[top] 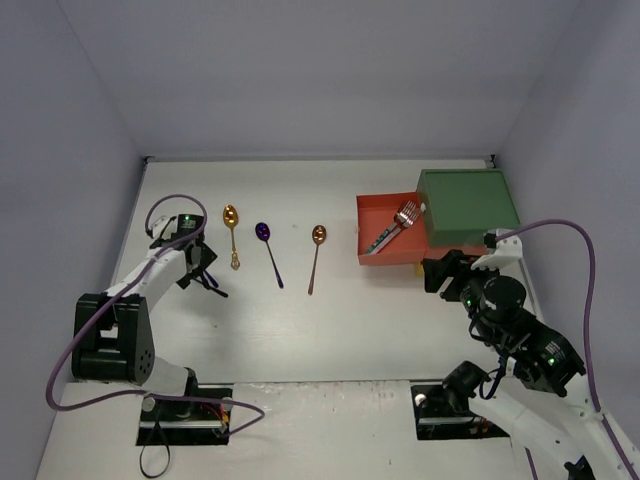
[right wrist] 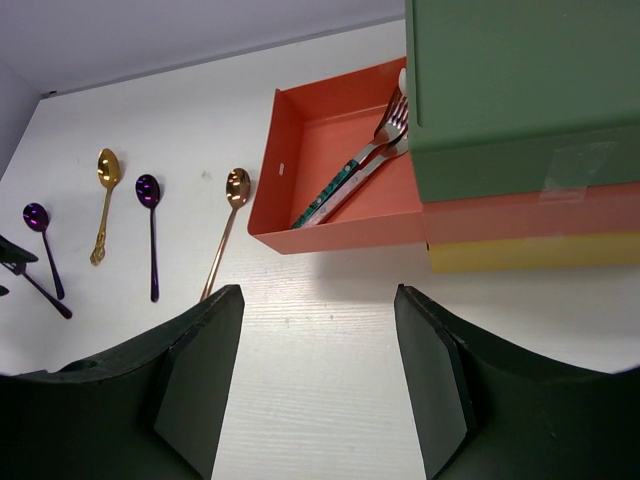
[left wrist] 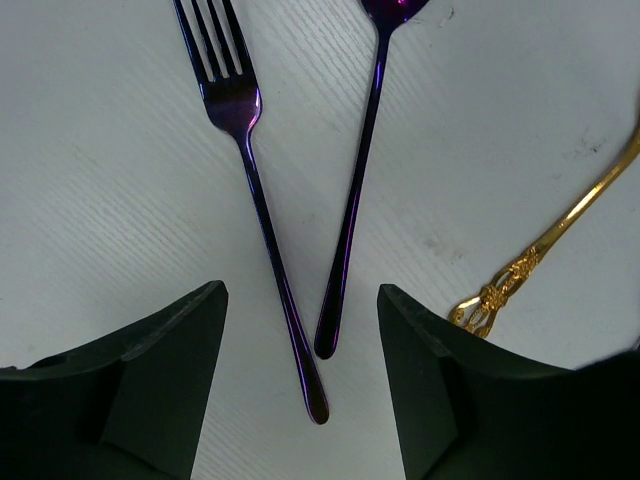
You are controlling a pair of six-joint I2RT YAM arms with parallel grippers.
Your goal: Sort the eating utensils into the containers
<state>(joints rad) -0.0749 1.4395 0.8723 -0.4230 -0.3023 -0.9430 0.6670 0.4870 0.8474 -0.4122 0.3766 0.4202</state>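
My left gripper (top: 198,272) is open and empty at the table's left side. In the left wrist view it (left wrist: 300,296) hangs over the handle ends of a purple fork (left wrist: 245,170) and a purple spoon (left wrist: 355,200). A gold spoon (top: 231,235), a dark purple spoon (top: 266,245) and a copper spoon (top: 316,255) lie in a row mid-table. The containers form one block: green top (top: 468,205), red-orange middle drawer (top: 375,250) pulled out to the left, yellow bottom (right wrist: 530,250). Two forks (right wrist: 350,175) lie in the red drawer. My right gripper (right wrist: 320,300) is open and empty, just in front of the block.
Grey walls close in the table at the back and both sides. The gold spoon's handle (left wrist: 540,255) lies just right of my left gripper's right finger. My right gripper (top: 437,272) sits close to the drawer block's front left corner.
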